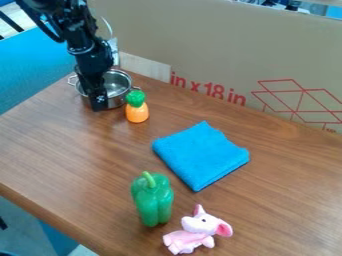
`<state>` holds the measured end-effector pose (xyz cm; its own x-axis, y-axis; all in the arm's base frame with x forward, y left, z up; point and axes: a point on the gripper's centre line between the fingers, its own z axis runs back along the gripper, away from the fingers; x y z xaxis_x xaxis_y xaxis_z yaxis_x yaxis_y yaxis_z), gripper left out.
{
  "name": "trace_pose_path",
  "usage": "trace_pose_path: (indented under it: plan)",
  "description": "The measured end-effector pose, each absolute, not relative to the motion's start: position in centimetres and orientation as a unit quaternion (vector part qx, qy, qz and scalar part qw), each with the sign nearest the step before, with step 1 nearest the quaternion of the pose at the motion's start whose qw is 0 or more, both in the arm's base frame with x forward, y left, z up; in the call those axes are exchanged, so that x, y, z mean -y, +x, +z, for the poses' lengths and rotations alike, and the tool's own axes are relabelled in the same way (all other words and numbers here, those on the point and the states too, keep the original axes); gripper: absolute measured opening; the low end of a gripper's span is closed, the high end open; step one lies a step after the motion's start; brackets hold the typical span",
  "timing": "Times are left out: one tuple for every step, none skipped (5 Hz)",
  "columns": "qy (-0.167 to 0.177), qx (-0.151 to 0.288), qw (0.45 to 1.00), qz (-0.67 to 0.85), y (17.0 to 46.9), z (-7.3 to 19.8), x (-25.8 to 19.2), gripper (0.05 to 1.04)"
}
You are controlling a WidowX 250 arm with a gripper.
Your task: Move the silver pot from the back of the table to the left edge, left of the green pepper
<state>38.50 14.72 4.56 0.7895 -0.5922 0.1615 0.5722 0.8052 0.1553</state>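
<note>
An orange toy (pixel 137 113) stands beside pot (pixel 119 84) and hand (pixel 99 104).

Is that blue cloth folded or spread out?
Folded: the blue cloth lies on the wooden table as a compact, thick pad with rounded, raised edges.

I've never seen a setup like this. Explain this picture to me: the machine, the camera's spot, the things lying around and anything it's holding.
The black machine is a robot arm. It comes in from the upper left, and its end effector, the grasping part, hangs down at the metal pot. Whether it grips or touches the pot, I cannot tell.

The one picture comes from a fixed camera looking down at a slant on the wooden table.

Beside the pot is an orange carrot with a green top. A folded blue cloth lies mid-table. Nearest the camera are a green pepper and a pink toy elephant. Cardboard stands behind.
</note>
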Motion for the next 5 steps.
trace_pose_path:
  plan:
    - [0.042, 0.093, 0.947, -0.306, 38.9, 3.6, -14.6, 0.957]
    - [0.034, 0.103, 0.948, -0.300, 39.0, 3.5, -14.5, 0.680]
    - [0.023, 0.106, 0.948, -0.299, 38.1, 3.5, -14.2, 0.393]
    - [0.015, 0.112, 0.947, -0.301, 37.6, 4.1, -14.1, 0.194]
    - [0.016, 0.103, 0.945, -0.309, 36.9, 4.8, -14.0, 0.108]
